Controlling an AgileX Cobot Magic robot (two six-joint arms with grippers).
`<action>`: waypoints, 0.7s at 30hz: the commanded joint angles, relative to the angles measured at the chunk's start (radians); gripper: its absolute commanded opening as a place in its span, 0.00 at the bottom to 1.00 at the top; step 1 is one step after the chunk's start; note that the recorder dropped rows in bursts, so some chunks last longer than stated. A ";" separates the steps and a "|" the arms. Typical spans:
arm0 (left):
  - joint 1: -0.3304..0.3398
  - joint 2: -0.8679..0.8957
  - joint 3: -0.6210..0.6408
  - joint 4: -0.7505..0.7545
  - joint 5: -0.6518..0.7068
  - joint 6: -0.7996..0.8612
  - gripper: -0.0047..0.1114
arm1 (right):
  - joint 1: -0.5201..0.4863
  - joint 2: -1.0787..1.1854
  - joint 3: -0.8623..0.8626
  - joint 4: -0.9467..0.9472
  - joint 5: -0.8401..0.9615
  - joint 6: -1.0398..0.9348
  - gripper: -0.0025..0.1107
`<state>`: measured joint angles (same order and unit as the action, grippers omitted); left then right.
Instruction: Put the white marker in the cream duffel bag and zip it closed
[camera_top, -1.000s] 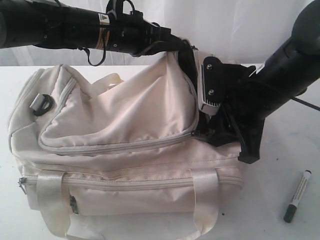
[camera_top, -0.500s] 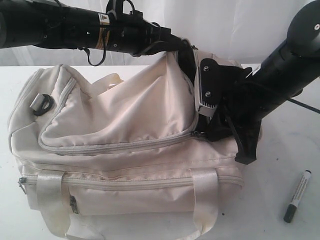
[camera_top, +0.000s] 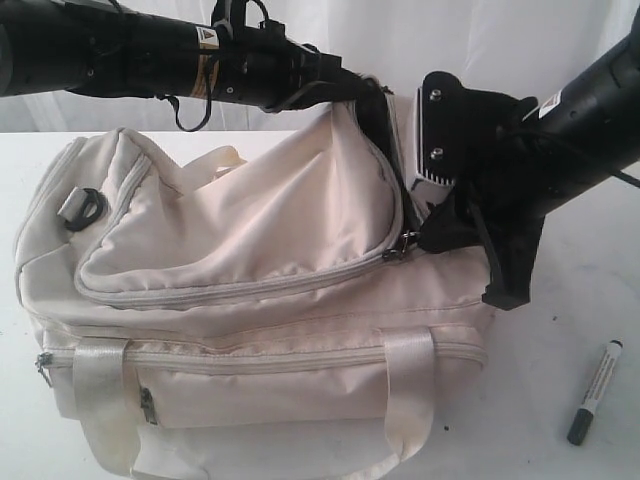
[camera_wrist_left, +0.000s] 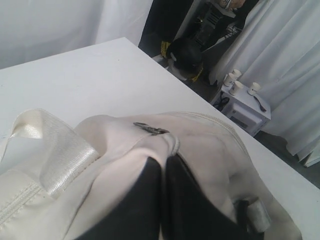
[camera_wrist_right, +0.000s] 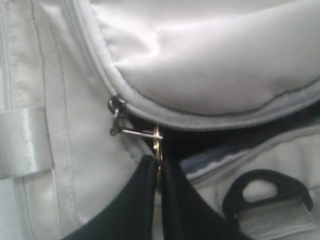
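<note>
Exterior view, left to right: the cream duffel bag (camera_top: 250, 330) fills most of the surface (camera_top: 590, 300). It is soft, matte, wrinkled fabric with glossy ribbed webbing handles (camera_top: 100, 400) and a hard black plastic strap loop (camera_top: 85, 210) at the end farthest from both sets of fingers. Its curved top flap (camera_top: 260, 220) is edged with grey zip teeth.

At the crest of that flap, the left fingers (camera_wrist_left: 140, 205) are pressed together on a pinched fold of the fabric, holding it up in a peak. The left wrist view shows the cloth bunching just ahead of the fingertips.

Just past them, at the flap's corner, the right fingers (camera_wrist_right: 132, 200) are clamped together on the thin metal ring of the zipper pull (camera_wrist_right: 158, 140). In the right wrist view a dark gap shows under the flap beside these fingers. The zip looks parted there, though how far round it runs I cannot tell.

Farthest right, the white marker (camera_top: 595, 392) lies flat on the surface, well apart from the right fingers and on their side away from the bag. It is a slim rigid barrel with a dark cap and dark end.

By my reading the task is at an early stage. The bag is being opened, the marker is untouched and not yet inside, and the closing of the zip remains to be done.
</note>
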<state>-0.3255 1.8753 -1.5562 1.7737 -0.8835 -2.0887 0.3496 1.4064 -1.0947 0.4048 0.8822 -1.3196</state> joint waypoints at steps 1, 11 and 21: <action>0.000 -0.024 -0.010 -0.029 -0.006 0.001 0.04 | 0.003 -0.034 0.002 0.003 -0.001 0.020 0.02; 0.000 -0.024 -0.010 -0.029 -0.006 0.001 0.04 | 0.003 -0.051 0.002 0.008 0.128 0.027 0.02; 0.000 -0.024 -0.010 -0.029 0.005 0.001 0.04 | 0.003 -0.061 0.002 0.039 0.114 0.025 0.02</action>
<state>-0.3255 1.8753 -1.5562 1.7704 -0.8941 -2.0887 0.3496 1.3561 -1.0947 0.4157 1.0079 -1.3009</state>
